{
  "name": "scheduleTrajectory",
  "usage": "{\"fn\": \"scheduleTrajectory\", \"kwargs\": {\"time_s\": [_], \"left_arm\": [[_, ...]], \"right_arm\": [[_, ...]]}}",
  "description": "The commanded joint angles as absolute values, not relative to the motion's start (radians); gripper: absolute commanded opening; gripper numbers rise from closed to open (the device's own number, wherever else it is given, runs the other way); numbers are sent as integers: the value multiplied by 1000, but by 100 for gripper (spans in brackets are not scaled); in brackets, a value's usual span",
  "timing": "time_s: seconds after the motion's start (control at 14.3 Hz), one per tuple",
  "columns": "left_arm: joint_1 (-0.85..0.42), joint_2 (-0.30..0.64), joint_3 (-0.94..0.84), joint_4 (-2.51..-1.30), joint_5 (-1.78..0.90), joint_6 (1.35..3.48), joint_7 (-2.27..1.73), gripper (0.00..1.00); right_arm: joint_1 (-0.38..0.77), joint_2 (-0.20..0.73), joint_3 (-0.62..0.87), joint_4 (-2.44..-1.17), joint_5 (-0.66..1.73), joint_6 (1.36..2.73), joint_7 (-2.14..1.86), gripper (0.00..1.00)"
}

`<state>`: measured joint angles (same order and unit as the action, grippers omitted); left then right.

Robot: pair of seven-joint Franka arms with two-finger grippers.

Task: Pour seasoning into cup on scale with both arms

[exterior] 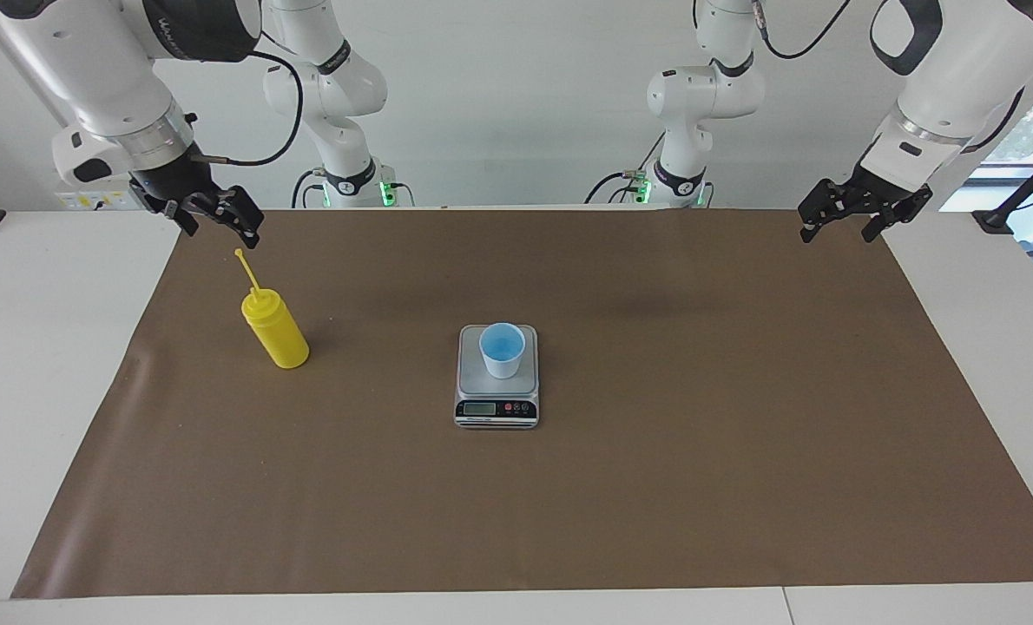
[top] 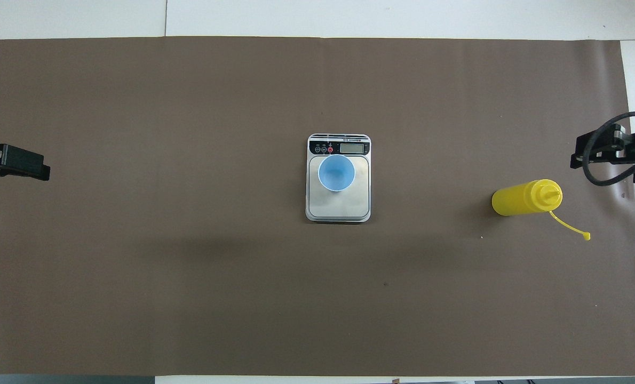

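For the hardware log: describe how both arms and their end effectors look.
Both arms are white, rounded jointed segments with black joint rings and loose black cables. The right end effector and left end effector are black two-finger units on silver-grey wrists. Green lights glow at the bases.

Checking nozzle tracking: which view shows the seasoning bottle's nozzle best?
The facing view: the seasoning bottle stands in profile, its thin nozzle clear against the mat. The overhead view shows both the body and the cap end.
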<state>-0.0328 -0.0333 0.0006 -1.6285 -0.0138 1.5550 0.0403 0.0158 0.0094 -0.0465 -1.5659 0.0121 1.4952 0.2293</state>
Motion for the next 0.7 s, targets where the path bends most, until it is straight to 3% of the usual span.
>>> {"fn": "scheduleTrajectory", "kwargs": {"time_s": [0.0,0.63], "left_arm": [[-21,-32,-2,-1624,-31,1540,54,100],[-21,-32,-2,-1624,-31,1540,54,100]], "right_arm": [[-11,18,-26,-1548,-5,1499,201,100],[-28,21,-20,-1548,5,1528,19,100]]}}
